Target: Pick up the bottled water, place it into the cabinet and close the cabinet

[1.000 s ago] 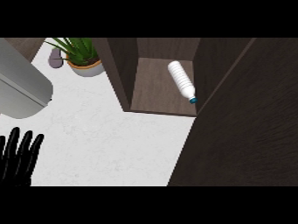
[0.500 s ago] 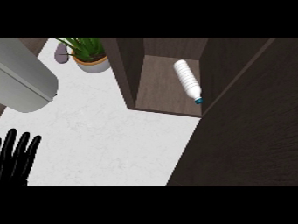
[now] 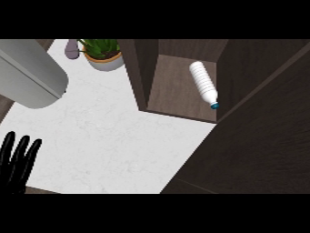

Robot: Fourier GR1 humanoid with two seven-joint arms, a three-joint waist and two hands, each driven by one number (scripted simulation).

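The left hand (image 3: 9,164) shows at the lower left corner of the head view, black against the pale counter, its fingers straight and spread, pointing up the frame and holding nothing; it rests over the counter's near left edge. The right hand shows nowhere in this view. Out from the left hand spreads the white marbled counter top (image 3: 110,141), bare across its middle. Straight up the frame from the hand lies a large grey rounded appliance (image 3: 23,73), which covers the counter's upper left part. Beyond it, near the top edge, stands a potted plant (image 3: 103,53) with green leaves in a light pot, and just beside that pot, on its left, sits a small purplish object (image 3: 72,48) too small to make out. To the right of the plant rises the dark wooden cabinet (image 3: 147,73), its compartment open toward the counter. The bottled water (image 3: 203,84) lies on its side on the floor of that compartment, against the right wall, white body toward the back and blue cap toward the front edge. The cabinet door (image 3: 271,136), dark brown, fills the right side of the view, swung out and open, well apart from the hand
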